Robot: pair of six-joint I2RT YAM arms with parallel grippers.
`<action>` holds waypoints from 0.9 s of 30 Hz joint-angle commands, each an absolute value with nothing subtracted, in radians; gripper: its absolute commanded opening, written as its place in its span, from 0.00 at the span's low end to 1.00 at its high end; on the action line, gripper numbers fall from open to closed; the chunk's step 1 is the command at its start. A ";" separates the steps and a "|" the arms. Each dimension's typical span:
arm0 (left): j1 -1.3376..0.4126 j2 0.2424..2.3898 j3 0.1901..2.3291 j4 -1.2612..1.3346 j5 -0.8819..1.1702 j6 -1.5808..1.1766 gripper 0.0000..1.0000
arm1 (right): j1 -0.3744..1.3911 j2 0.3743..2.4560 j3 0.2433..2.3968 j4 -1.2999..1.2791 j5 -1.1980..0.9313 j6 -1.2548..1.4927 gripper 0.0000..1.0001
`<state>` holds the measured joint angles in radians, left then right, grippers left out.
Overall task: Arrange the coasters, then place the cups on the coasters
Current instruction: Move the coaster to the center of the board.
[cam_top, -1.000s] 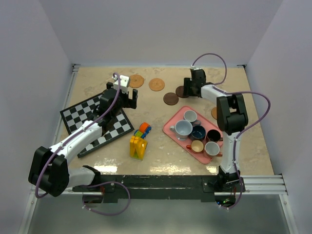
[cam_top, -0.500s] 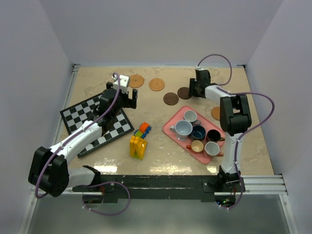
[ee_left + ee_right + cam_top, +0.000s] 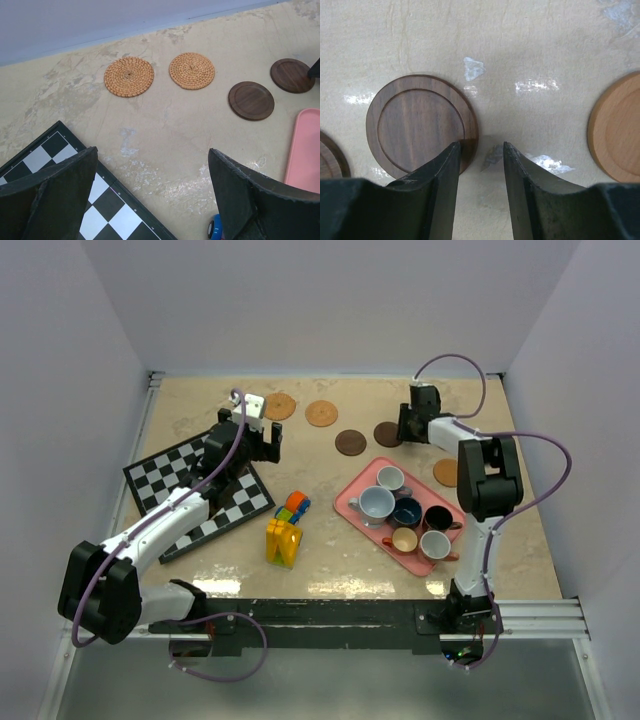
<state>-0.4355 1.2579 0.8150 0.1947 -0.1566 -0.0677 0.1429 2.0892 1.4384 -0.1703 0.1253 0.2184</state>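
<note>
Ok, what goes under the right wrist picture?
Right gripper jaws, narrowly parted, at the rim of a dark wooden coaster; tan coaster nearby.

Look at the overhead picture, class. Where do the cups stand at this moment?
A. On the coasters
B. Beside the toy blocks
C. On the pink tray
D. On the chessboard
C: all six cups sit together on the pink tray, and the coasters in view on the table have nothing on them.
</note>
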 commanded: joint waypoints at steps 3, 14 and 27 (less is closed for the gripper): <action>-0.442 1.233 0.813 0.249 -0.143 -0.086 0.96 | 0.112 2.059 1.371 -0.278 0.221 0.184 0.40; -0.442 1.233 0.813 0.250 -0.140 -0.089 0.96 | 0.109 2.034 1.316 -0.287 0.219 0.173 0.36; -0.443 1.229 0.811 0.249 -0.138 -0.091 0.96 | 0.109 2.011 1.281 -0.276 0.212 0.175 0.34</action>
